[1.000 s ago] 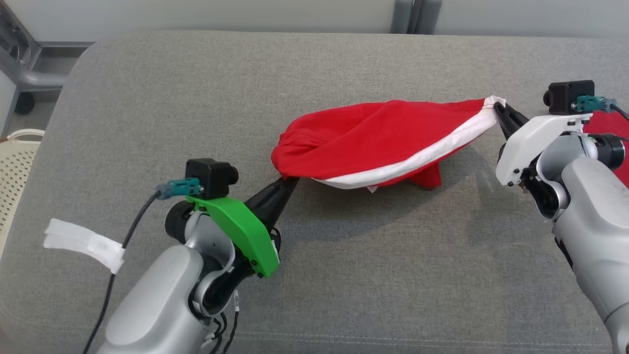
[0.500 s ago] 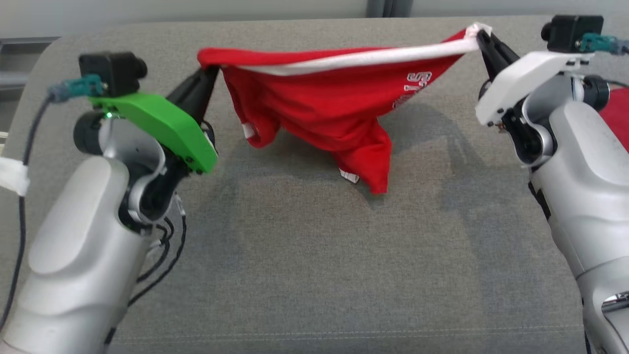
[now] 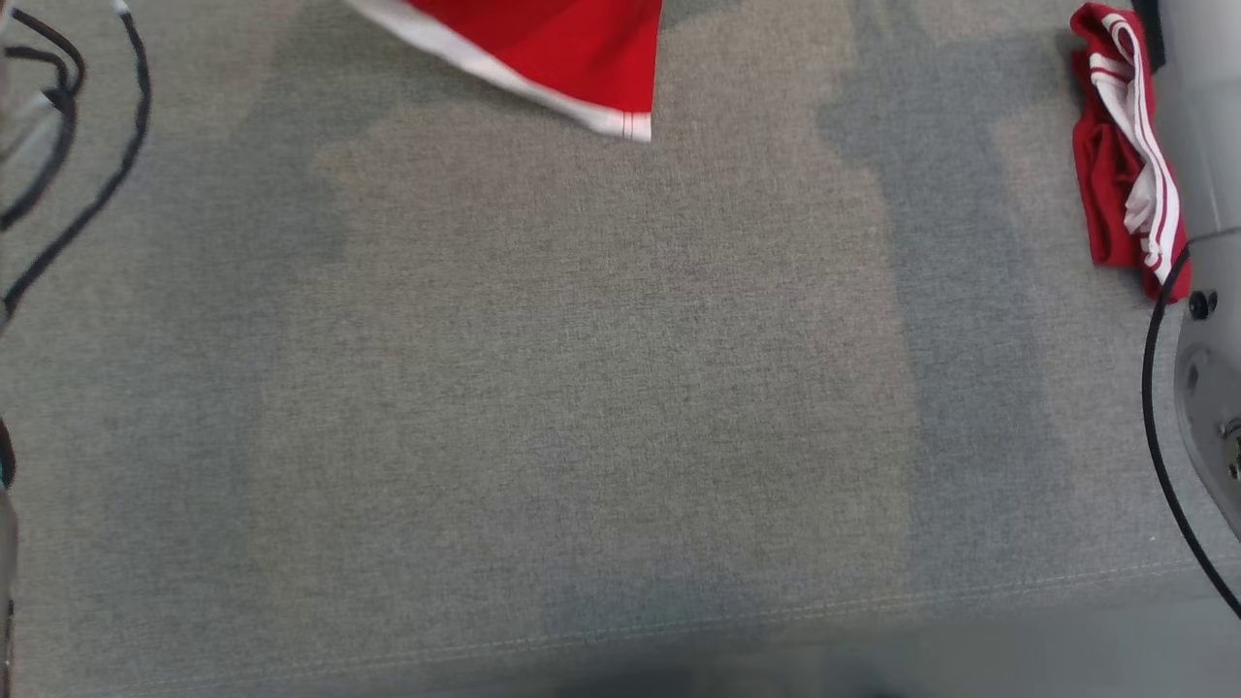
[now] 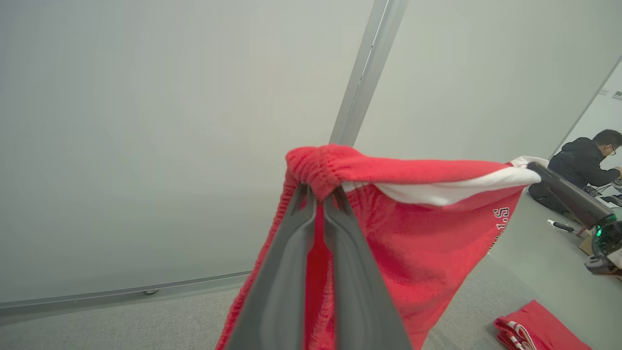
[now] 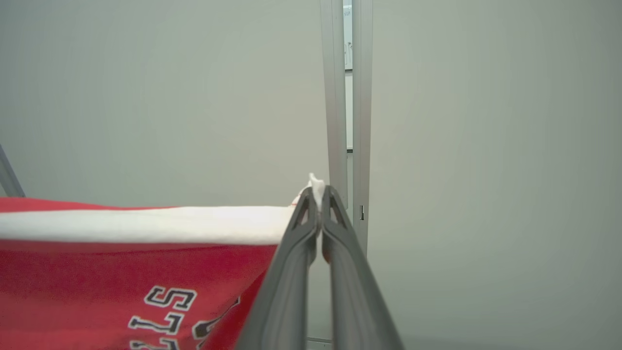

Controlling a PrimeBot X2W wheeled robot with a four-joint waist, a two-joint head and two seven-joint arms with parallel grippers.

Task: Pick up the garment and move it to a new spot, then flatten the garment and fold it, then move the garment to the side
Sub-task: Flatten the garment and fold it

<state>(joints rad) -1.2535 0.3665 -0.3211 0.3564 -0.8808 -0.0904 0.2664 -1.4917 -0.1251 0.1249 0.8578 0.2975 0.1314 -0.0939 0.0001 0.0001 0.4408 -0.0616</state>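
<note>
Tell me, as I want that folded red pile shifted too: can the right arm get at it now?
Probably not yet: the right gripper is shut on the hanging garment, shared with the left gripper. The folded pile lies uncovered near the right arm, so only the grip stands in the way.

Head view's top edge cuts off the garment [image 3: 543, 39] (lettering [image 5: 167, 311] clipped in right wrist view).

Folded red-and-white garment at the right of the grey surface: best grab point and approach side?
Probably the long red edge of the folded garment, coming from its left over the open grey surface. It lies as a narrow stack, and its white-striped right side is crowded by the robot's right arm and a black cable.
</note>
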